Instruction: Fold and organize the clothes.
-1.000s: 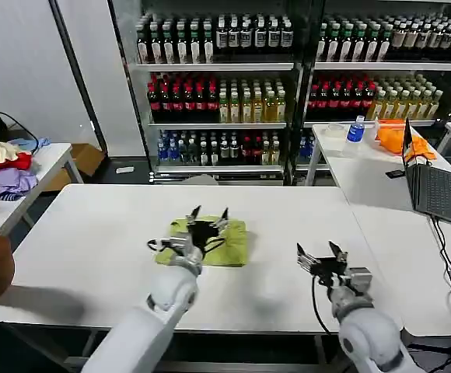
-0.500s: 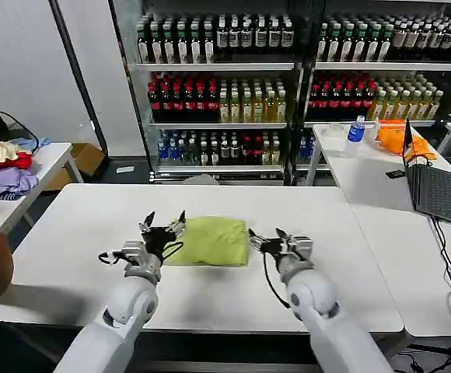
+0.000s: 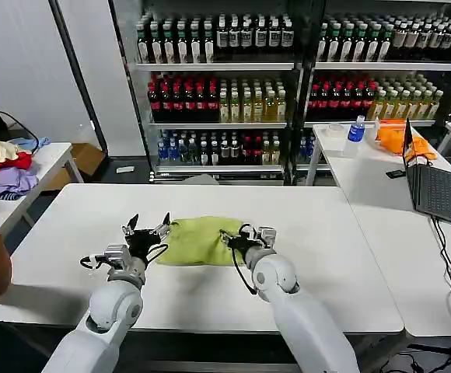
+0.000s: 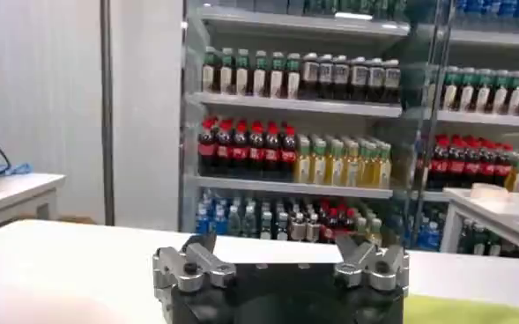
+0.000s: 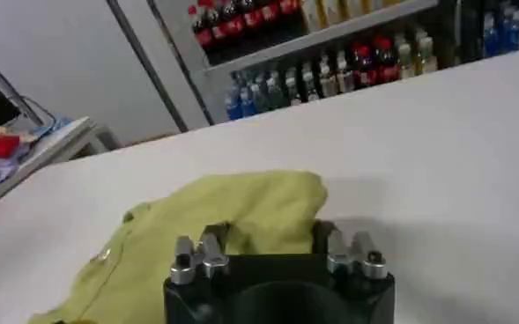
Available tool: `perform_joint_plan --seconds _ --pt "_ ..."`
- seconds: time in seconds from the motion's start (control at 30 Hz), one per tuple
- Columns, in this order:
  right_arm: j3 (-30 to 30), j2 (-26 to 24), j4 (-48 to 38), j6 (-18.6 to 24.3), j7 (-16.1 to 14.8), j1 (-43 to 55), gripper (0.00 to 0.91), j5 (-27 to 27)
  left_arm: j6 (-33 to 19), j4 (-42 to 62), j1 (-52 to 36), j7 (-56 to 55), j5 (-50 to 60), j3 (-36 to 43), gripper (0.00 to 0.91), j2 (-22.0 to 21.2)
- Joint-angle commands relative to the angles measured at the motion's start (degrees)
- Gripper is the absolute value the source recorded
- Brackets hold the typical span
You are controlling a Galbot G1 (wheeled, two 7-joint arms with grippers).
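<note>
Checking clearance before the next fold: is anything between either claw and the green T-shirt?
Nothing visible. The left claw is open just off the T-shirt's left edge, with bare table around it. The right claw is at the shirt's right edge, over the cloth.

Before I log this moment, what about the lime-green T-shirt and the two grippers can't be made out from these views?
- Lime-green cotton T-shirt, head view: right gripper covers its right edge, so any grip there is unclear.
- T-shirt's white printed patch: not seen; the shirt is folded.
- T-shirt, left wrist view: a sliver, cut by the frame edge.
- Left gripper: open beside the left edge; contact unclear.
</note>
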Motion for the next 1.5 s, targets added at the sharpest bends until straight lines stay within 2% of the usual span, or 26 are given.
perform_joint_plan --seconds 0.03,0.37,0.67,0.7,0.73,0.77,0.87,0.93,1.13,1.17,1.37,1.5 --pt "-0.9 1.6 -5.3 -0.1 0.2 3.3 0.000 2.6 0.1 -0.6 0.7 0.1 -0.3 -1.1 0.907 0.6" --pt "2.7 -4.5 -6.5 -0.3 0.0 5.4 0.000 1.0 0.1 -0.7 0.7 0.4 -1.0 -0.9 0.907 1.3" --pt "6.4 -9.0 -9.6 -1.4 -2.3 7.4 0.000 -4.9 0.3 -0.7 0.7 0.7 -1.1 -0.5 0.907 1.4" --pt "6.6 -9.0 -10.1 -1.0 -3.0 7.5 0.040 -6.3 0.4 -0.7 0.7 0.7 -1.1 -0.4 0.907 1.4" --pt "6.7 -9.0 -10.5 -0.5 -3.7 7.7 0.433 -7.1 0.4 -0.7 0.6 0.7 -1.1 -0.3 0.907 1.4" --pt "6.7 -8.9 -10.7 0.4 -4.2 7.6 0.907 -8.7 0.4 -0.7 0.6 0.7 -1.1 -0.3 0.907 1.3" --pt "5.6 -9.2 -9.7 4.7 -5.7 6.4 0.907 -13.1 0.5 -0.8 0.6 0.7 -1.1 0.0 0.907 1.3" --pt "4.7 -9.7 -7.5 8.6 -6.0 4.5 0.907 -19.7 0.5 -1.0 0.6 0.7 -1.1 0.0 0.907 1.4" --pt "5.3 -10.9 -4.3 20.8 -4.7 0.1 0.907 -31.3 0.5 -1.4 0.9 0.7 -1.3 0.0 0.907 1.8" --pt "5.5 -11.0 -4.0 23.3 -4.5 -0.3 0.907 -32.1 0.5 -1.5 1.0 0.7 -1.3 0.0 0.907 1.8" --pt "9.8 -13.2 7.0 30.2 -3.2 -10.0 0.907 -36.5 0.6 -2.3 1.6 0.6 -1.5 -0.4 0.907 2.2" --pt "13.2 -14.5 16.8 30.5 -3.1 -18.9 0.907 -36.1 0.6 -2.7 2.2 0.7 -1.5 -0.5 0.907 2.5"
